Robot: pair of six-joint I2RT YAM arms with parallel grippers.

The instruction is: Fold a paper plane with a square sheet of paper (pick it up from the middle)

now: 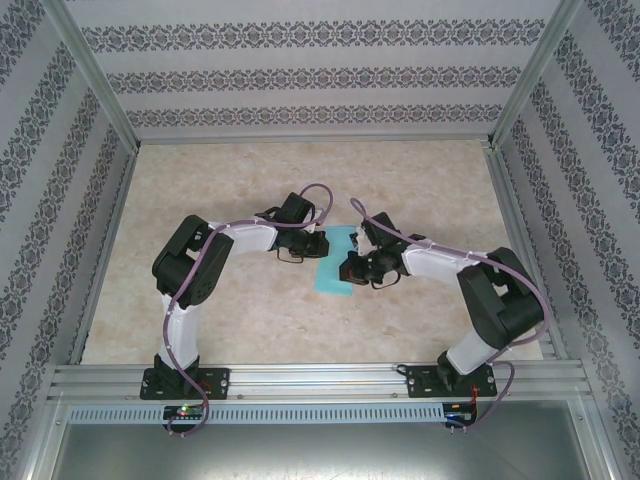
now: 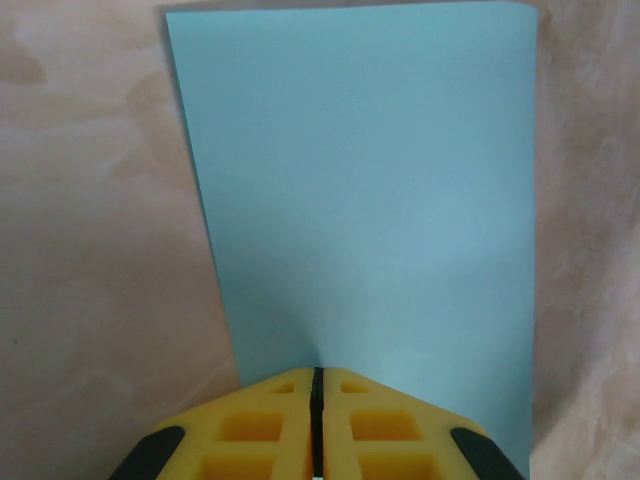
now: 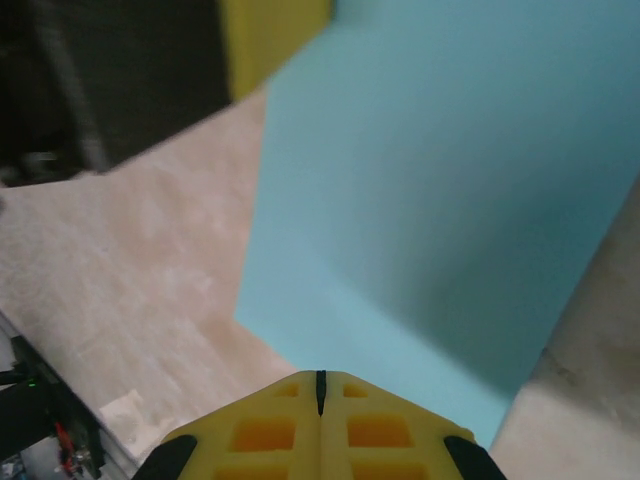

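Note:
The square sheet of paper (image 1: 333, 265) is turquoise-blue and lies mid-table between both arms, looking narrow, like a rectangle. In the left wrist view the paper (image 2: 370, 200) spreads away from my left gripper (image 2: 316, 372), which is shut on its near edge; a faint crease runs out from the tips. My left gripper (image 1: 316, 247) sits at the sheet's left side. My right gripper (image 3: 320, 375) is shut, its tips over the near edge of the paper (image 3: 420, 220), whose far part rises in shade. I cannot tell if it pinches the sheet. My right gripper (image 1: 351, 268) is at the sheet's right side.
The marbled beige tabletop (image 1: 240, 180) is walled by patterned panels and a metal frame (image 1: 310, 378) along the near edge. The other arm's yellow finger (image 3: 275, 40) shows over the paper's edge. Both arms are bent inward, close together.

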